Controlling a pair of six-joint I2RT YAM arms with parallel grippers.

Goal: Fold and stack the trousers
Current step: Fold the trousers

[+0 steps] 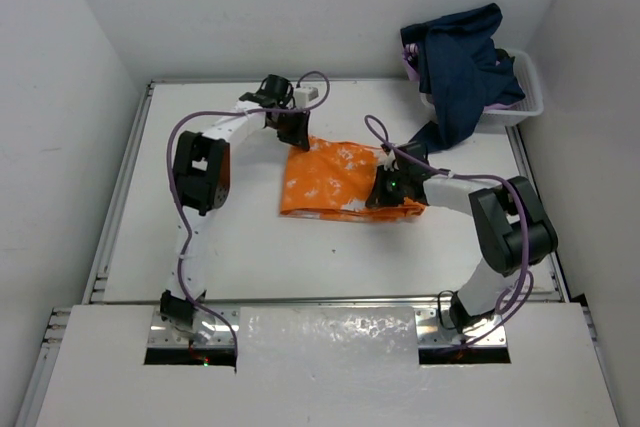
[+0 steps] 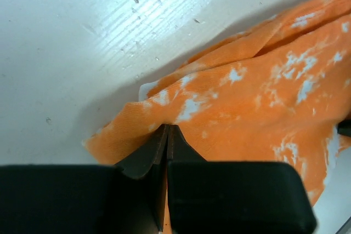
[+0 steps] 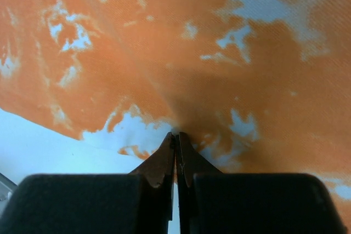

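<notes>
My left pincer [image 2: 166, 130] is pressed together, the two black fingers meeting at their tips with hardly a slit between them. It pinches the trousers [image 1: 340, 182] at their edge. In the left wrist view the orange cloth with its white blotches bunches up right at my fingertips, and a sliver of orange shows low down between the fingers. The cloth fans out from there to the right, and bare white table [image 1: 250, 247] lies to the left and above it.

My right pincer [image 3: 176, 135] is also pressed together, with only a thin line between the fingers. Its tips bite into the trousers, and creases run out from that spot across the orange cloth. In the right wrist view the cloth fills almost everything, with a strip of table showing at the lower left.

From above, the trousers lie as a folded, roughly oblong bundle near the middle of the table. My left pincer is at its far left corner and my right pincer at its right end, near the front edge. Both arms reach in from the near side of the table.

At the far right corner stands a white basket [image 1: 527, 99] with dark blue clothes [image 1: 460, 67] heaped in it and spilling over its rim toward the trousers. I cannot tell whether they touch.
</notes>
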